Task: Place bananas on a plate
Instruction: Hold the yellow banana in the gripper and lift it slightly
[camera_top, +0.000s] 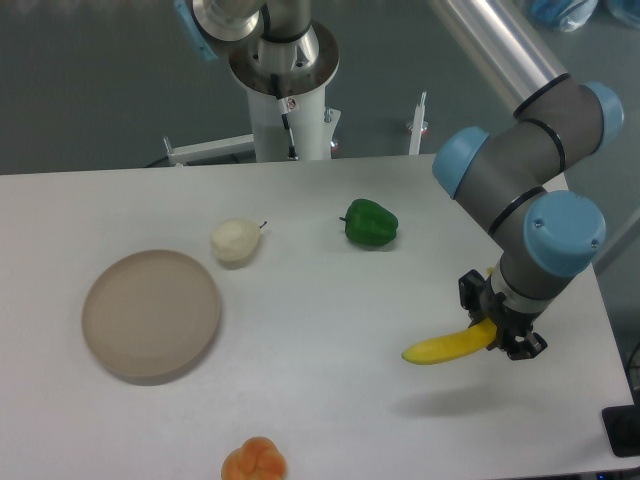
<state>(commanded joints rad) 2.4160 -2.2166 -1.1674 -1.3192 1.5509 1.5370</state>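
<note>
While arm reached over right side of table (330, 330), gripper (497, 335) was clamped on one end of banana (446, 347), fruit held clear above tabletop, shadow beneath it. Plate (151, 315) sat well apart at left, nothing on it. Pale pear-like fruit (235, 242) just beyond plate; green pepper (371, 223) mid-table; orange item (254, 462) at front edge.

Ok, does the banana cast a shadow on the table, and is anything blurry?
Fixed camera: soft shadow lies on the table below the banana, apart from it, so it's lifted in the gripper; lighting even, no glare; the plate slightly soft.
</note>
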